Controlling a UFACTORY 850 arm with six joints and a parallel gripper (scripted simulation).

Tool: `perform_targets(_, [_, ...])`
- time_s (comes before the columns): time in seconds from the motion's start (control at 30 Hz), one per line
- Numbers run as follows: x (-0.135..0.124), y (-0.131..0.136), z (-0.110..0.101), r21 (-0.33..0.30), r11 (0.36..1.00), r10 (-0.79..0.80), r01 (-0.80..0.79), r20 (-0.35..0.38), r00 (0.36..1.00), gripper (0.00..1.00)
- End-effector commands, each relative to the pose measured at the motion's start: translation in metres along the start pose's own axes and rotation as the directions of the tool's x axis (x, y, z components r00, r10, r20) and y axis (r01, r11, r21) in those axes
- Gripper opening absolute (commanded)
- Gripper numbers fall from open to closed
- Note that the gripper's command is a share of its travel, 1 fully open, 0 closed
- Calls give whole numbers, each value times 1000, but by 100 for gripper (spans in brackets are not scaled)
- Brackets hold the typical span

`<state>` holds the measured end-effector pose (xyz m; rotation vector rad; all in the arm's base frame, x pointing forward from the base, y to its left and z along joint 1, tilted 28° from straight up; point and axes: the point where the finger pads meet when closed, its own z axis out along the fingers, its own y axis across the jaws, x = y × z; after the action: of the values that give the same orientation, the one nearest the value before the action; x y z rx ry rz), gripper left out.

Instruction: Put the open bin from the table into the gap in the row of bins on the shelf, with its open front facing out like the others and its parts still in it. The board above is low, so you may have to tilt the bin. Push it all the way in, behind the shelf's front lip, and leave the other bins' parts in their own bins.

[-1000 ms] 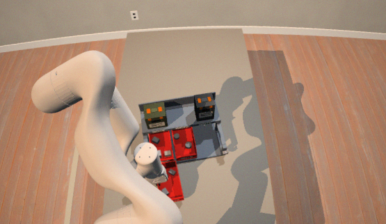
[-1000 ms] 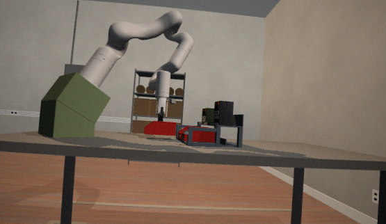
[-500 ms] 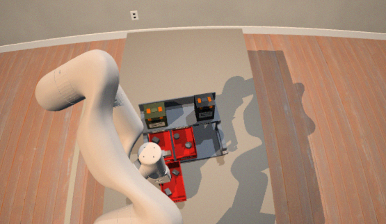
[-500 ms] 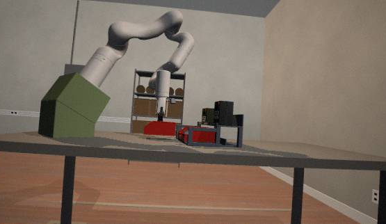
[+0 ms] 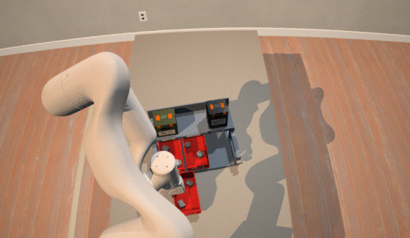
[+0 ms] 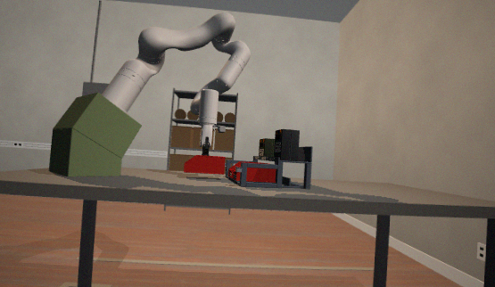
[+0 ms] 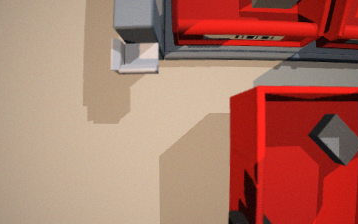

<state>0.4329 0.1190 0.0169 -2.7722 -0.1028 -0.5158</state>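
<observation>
The red open bin (image 5: 188,197) is held a little above the table (image 5: 200,63) just in front of the shelf (image 5: 230,145), grey parts (image 7: 336,138) inside. The gripper (image 6: 205,147) seems clamped on the bin's wall, fingers nearly together, beside two shelved red bins (image 5: 196,151)
</observation>
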Motion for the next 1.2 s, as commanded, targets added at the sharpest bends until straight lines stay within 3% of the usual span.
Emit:
perform_targets(0.0, [0, 3, 0, 1, 1000, -1, 1, -1, 1000, 0])
perform_targets(1.17, [-3, 33, 0, 0, 1000, -1, 1, -1, 1000, 0])
